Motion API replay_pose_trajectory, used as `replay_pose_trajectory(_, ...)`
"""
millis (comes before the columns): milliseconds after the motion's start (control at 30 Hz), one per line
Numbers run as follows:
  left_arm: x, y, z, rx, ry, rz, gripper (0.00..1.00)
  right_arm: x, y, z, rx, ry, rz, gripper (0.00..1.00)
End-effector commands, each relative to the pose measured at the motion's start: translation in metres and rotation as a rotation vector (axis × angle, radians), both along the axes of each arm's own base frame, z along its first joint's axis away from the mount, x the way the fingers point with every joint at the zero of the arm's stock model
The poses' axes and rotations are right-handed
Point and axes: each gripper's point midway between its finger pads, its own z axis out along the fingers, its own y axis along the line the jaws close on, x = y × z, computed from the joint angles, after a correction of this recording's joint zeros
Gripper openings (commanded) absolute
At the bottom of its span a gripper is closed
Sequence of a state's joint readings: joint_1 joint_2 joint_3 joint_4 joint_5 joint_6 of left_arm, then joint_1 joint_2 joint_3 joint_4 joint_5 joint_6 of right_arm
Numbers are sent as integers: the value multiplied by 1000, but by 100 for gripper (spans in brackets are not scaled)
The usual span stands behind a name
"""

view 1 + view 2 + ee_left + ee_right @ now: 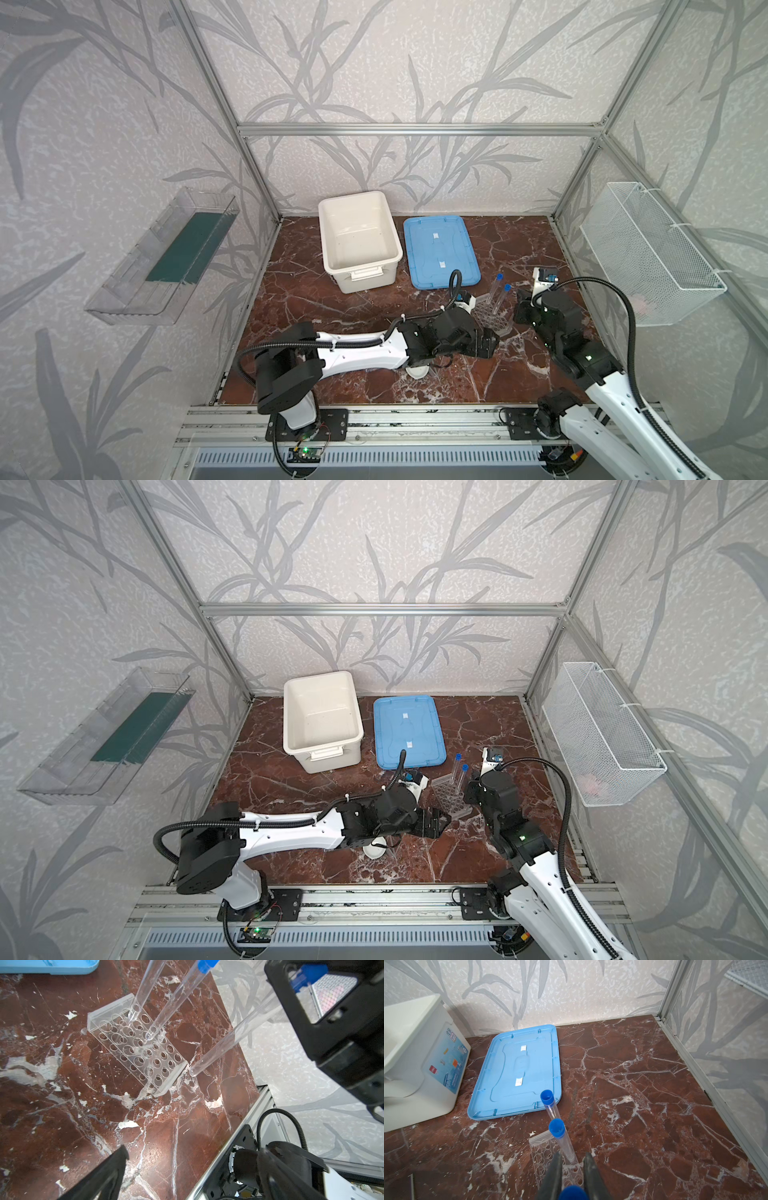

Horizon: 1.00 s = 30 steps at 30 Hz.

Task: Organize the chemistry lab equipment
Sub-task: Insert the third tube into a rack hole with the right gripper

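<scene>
Right gripper (572,1156) pinches the third blue-capped test tube (226,1043) near its cap — it slants, round bottom just off the clear tube rack's (137,1047) short end, over no hole. In a top view the rack (496,323) lies at this gripper's nine o'clock. Left gripper (195,1148) gapes wide, empty. Only the left wrist view shows that tip.

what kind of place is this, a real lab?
Likely a staged robot test cell, not a working lab: aluminium frame around leaf-print panels, a marble-look tabletop, and a clear tube rack with blue-capped test tubes as props.
</scene>
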<state>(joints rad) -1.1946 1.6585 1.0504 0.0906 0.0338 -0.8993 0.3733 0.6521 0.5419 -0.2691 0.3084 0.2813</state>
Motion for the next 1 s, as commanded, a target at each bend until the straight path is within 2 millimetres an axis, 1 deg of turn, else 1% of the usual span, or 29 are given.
replay_pose_trajectory(0, 9, -13, 20, -69, -9, 7, 99, 14, -1, 28, -1, -158, -14, 19)
replay_pose_trajectory(100, 15, -15, 19, -91, 1, 14, 99, 17, -1, 25, -17, -197, -16, 19)
replay_pose_trajectory(233, 16, -17, 11, -57, -1, 3, 99, 20, 1, 23, -16, -237, -5, 19)
replay_pose_trajectory(333, 15, -19, 4, -46, 11, -2, 99, 23, 0, 14, -28, -226, -18, 19)
replay_pose_trajectory(533, 14, -23, -4, -35, 29, -14, 99, 29, -3, 4, -50, -220, -41, 19)
replay_pose_trajectory(700, 14, -22, -8, -17, 36, -12, 99, 25, -4, 1, -39, -211, -40, 19)
replay_pose_trajectory(867, 14, -24, -10, -21, 43, -16, 99, 26, -6, -12, -56, -186, -47, 19)
replay_pose_trajectory(967, 15, -22, -12, -11, 44, -8, 99, 27, -5, -19, -42, -164, -44, 19)
